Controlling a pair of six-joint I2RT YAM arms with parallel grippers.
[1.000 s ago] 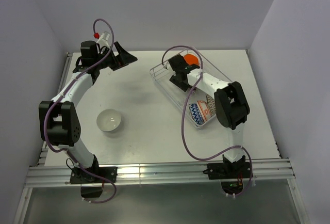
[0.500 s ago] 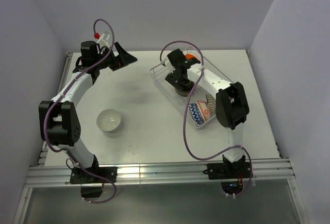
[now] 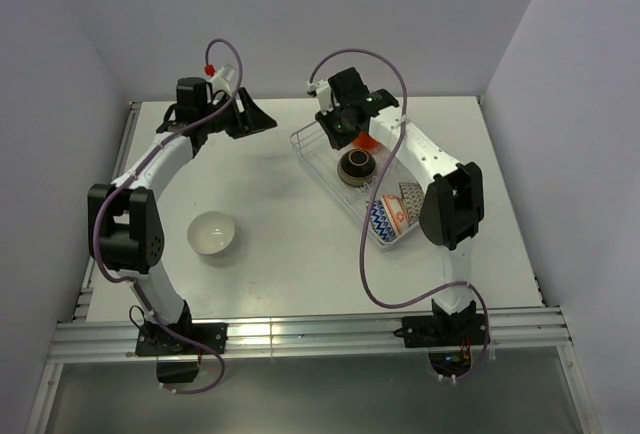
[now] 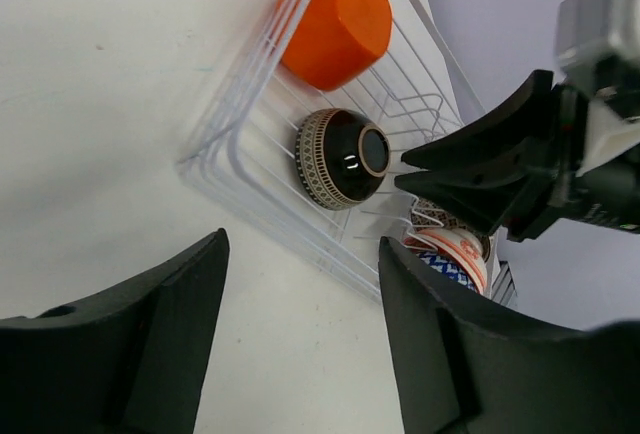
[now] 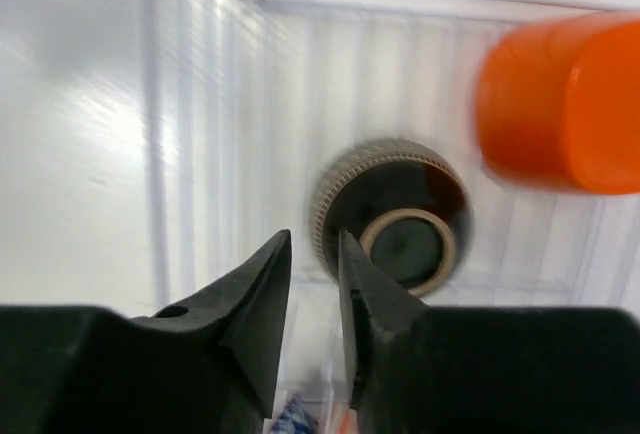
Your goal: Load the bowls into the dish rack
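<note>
The dish rack (image 3: 310, 144) sits at the back right of the table. In it a dark brown bowl (image 3: 355, 166) lies upside down with its foot ring facing up, between an orange-red bowl (image 3: 370, 141) and patterned bowls (image 3: 393, 209) at the near end. My right gripper (image 3: 338, 129) hovers shut and empty over the rack's far end, above the dark brown bowl (image 5: 400, 224) and beside the orange-red bowl (image 5: 560, 104). My left gripper (image 3: 262, 119) is open and empty, left of the rack. A white bowl (image 3: 212, 233) rests upright on the table.
From the left wrist, the rack's wire edge (image 4: 230, 144), the orange-red bowl (image 4: 335, 24), the dark brown bowl (image 4: 342, 157) and the patterned bowls (image 4: 450, 254) show beyond my open left gripper (image 4: 300, 254). Walls enclose the table at the back and sides.
My right gripper has let go of the dark brown bowl in the rack, pulled back toward the far end and shut. My left arm has swung slightly right.
</note>
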